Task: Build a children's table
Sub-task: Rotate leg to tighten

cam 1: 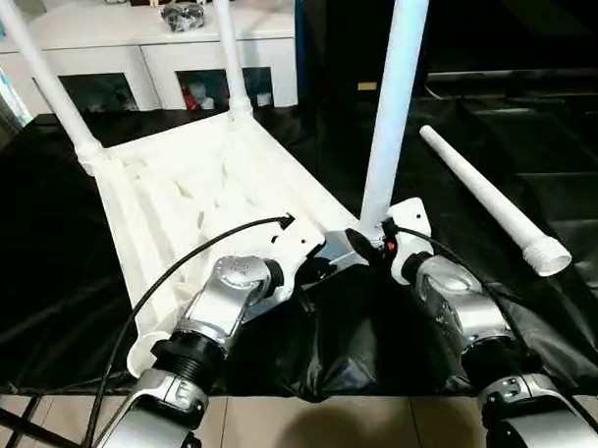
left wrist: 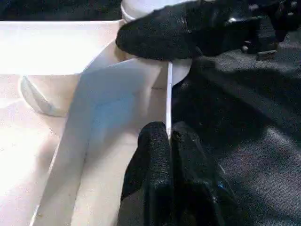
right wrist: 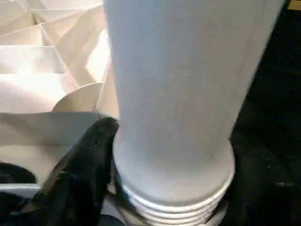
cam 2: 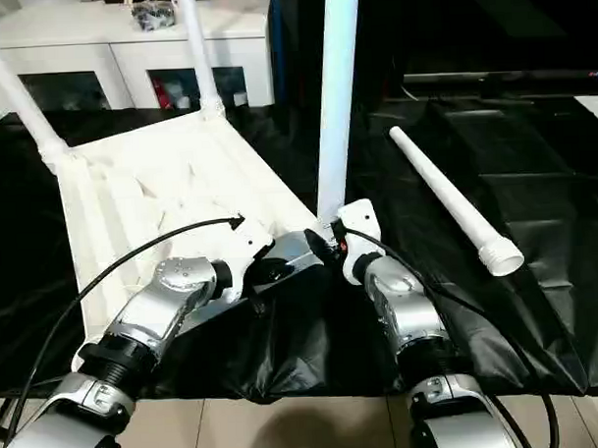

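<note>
The white tabletop [cam 1: 180, 189] lies underside up on the black-draped table. One leg [cam 1: 48, 75] stands in its far left corner socket and another leg [cam 1: 226, 50] in its far right one. A third leg [cam 1: 393, 93] stands upright at the near right corner. My right gripper [cam 1: 373, 243] is shut around the threaded base [right wrist: 174, 188] of this leg, one black finger [right wrist: 89, 160] on each side. My left gripper [left wrist: 169, 136] is shut on the tabletop's thin side wall [left wrist: 168, 94], just beside that corner. A fourth leg [cam 1: 485, 193] lies loose on the cloth to the right.
A white cabinet [cam 1: 145, 43] stands behind the table. The near left corner socket [cam 1: 141, 352] of the tabletop sits at the draped table's front edge, with tiled floor [cam 1: 316, 425] below. Black cloth [cam 1: 531, 127] spreads out around the loose leg.
</note>
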